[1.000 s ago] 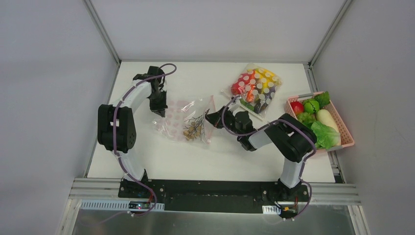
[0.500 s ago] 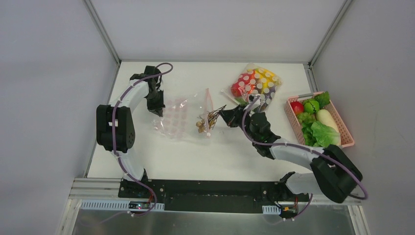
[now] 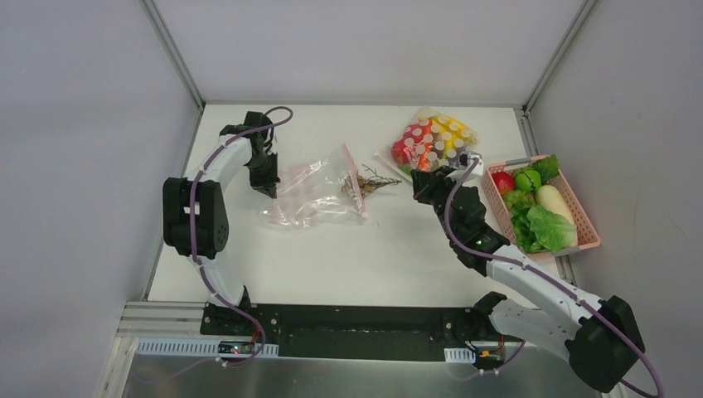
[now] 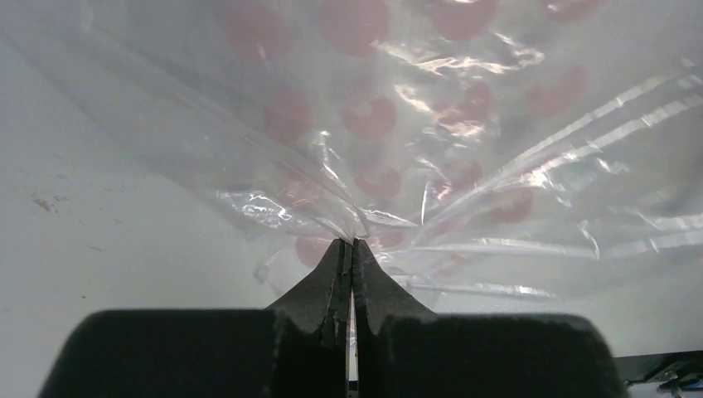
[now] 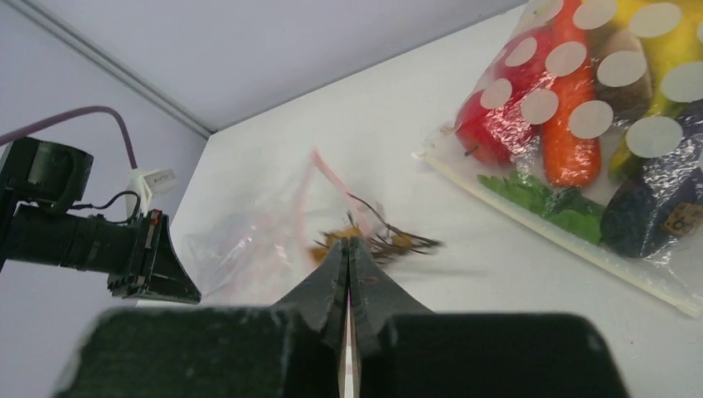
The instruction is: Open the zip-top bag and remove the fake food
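Note:
The clear zip-top bag with pale pink dots lies left of centre, its pink zip strip at the right end. My left gripper is shut on the bag's left edge, the film pinched at its tips. A brown twiggy bunch with small tan balls lies across the bag's mouth, blurred. My right gripper is shut, its tips clear of the bunch's stems. Other fake food, a red apple, green fruit, white radish and lettuce, lies in the basket.
A white-dotted clear bag of red, orange, yellow and purple items lies behind the right gripper, close to its wrist. The pink basket stands at the table's right edge. Grey walls close the table in on three sides.
My right gripper has drawn back to the right and away, pulling the brown bunch partly out past the zip strip. The bag has stretched flatter. The left gripper has kept its hold.

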`<action>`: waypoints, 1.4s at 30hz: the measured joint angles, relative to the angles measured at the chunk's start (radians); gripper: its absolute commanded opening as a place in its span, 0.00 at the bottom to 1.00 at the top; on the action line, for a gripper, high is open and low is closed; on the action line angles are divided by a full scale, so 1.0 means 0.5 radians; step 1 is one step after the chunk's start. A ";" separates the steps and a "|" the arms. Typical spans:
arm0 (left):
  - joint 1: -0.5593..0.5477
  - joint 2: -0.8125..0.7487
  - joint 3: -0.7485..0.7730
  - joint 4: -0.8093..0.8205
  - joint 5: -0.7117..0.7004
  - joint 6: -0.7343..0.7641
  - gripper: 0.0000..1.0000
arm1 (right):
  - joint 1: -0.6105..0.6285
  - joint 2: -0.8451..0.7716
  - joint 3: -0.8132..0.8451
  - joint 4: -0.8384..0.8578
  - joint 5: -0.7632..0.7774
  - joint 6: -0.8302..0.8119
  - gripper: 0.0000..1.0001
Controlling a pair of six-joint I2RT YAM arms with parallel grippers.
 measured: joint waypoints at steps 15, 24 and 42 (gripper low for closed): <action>-0.153 -0.005 0.024 -0.093 0.011 0.066 0.00 | -0.163 0.560 0.420 -0.251 -0.298 -0.222 0.65; -0.153 -0.010 0.053 -0.149 -0.159 0.112 0.00 | -0.532 1.008 0.703 -0.668 -1.199 -1.007 0.72; -0.153 -0.020 0.056 -0.163 -0.201 0.142 0.00 | -0.511 1.977 1.556 -1.574 -1.752 -2.102 0.69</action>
